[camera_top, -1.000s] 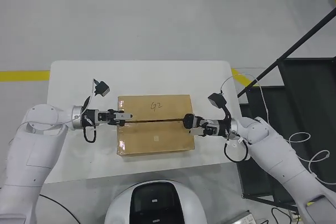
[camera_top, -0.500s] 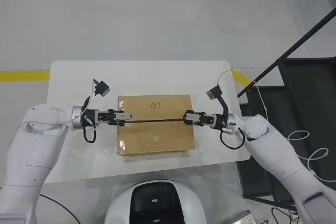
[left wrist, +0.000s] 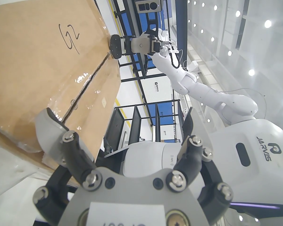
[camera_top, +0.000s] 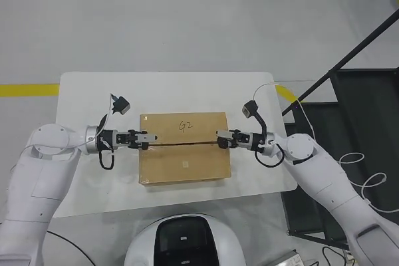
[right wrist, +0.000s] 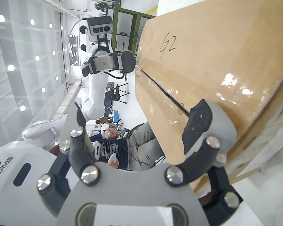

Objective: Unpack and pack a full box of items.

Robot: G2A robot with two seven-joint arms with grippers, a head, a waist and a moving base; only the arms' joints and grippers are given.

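Note:
A closed cardboard box (camera_top: 184, 147), marked by hand on its far flap, lies in the middle of the white table with its taped seam (camera_top: 186, 141) running left to right. My left gripper (camera_top: 146, 139) is at the seam's left end and stands open. One of its fingers (left wrist: 49, 128) rests on the box top (left wrist: 37, 59) beside the seam. At the seam's right end my right gripper (camera_top: 223, 138) is open too. One of its fingers (right wrist: 198, 123) lies against the box's top edge (right wrist: 214, 55). Each wrist view shows the other gripper at the box's far end.
The white table (camera_top: 86, 100) has bare room around the box on every side. A black metal frame and steps (camera_top: 359, 93) stand just off the table's right edge. A yellow floor line (camera_top: 20, 89) runs behind the table.
My right gripper has shifted a little and turned at the seam's right end. The left arm and the box have stayed still.

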